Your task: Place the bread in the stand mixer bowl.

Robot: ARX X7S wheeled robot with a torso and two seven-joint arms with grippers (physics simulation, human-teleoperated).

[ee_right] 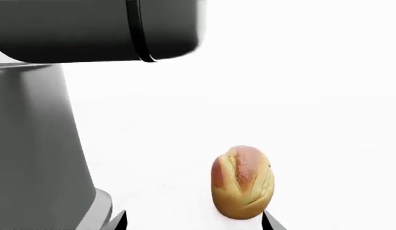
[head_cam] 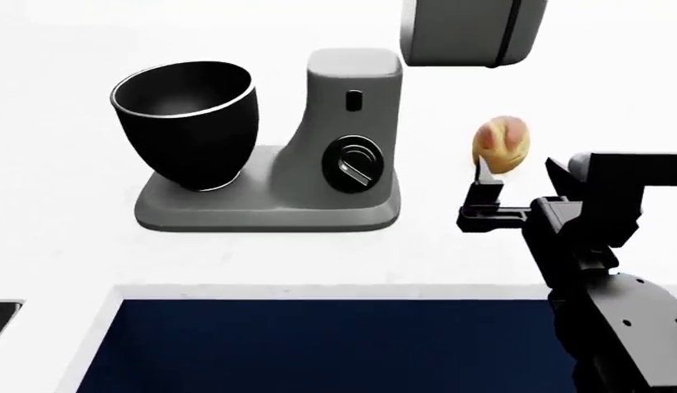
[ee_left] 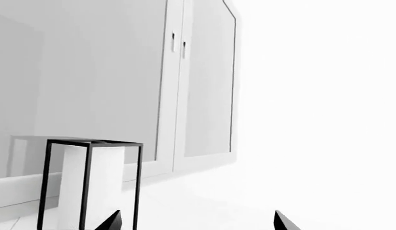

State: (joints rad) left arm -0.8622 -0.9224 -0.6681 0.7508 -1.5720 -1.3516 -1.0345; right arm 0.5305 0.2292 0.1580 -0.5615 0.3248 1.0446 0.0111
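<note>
The bread (head_cam: 502,145), a small golden-brown roll, lies on the white counter to the right of the mixer. It also shows in the right wrist view (ee_right: 243,182). My right gripper (head_cam: 521,173) is open and empty, just short of the bread. In the right wrist view my right gripper (ee_right: 194,223) has one fingertip (ee_right: 269,221) right beside the roll. The stand mixer bowl (head_cam: 185,123), glossy black with a silvery rim, sits on the mixer base at the left. My left gripper (ee_left: 198,223) is open and empty, out of the head view.
The grey mixer body (head_cam: 349,123) with a dial stands between bowl and bread, its raised head (head_cam: 469,33) above the bread. The counter's front edge and a dark blue panel (head_cam: 316,344) lie below. The left wrist view shows cabinet doors (ee_left: 185,86) and a black frame stand (ee_left: 89,182).
</note>
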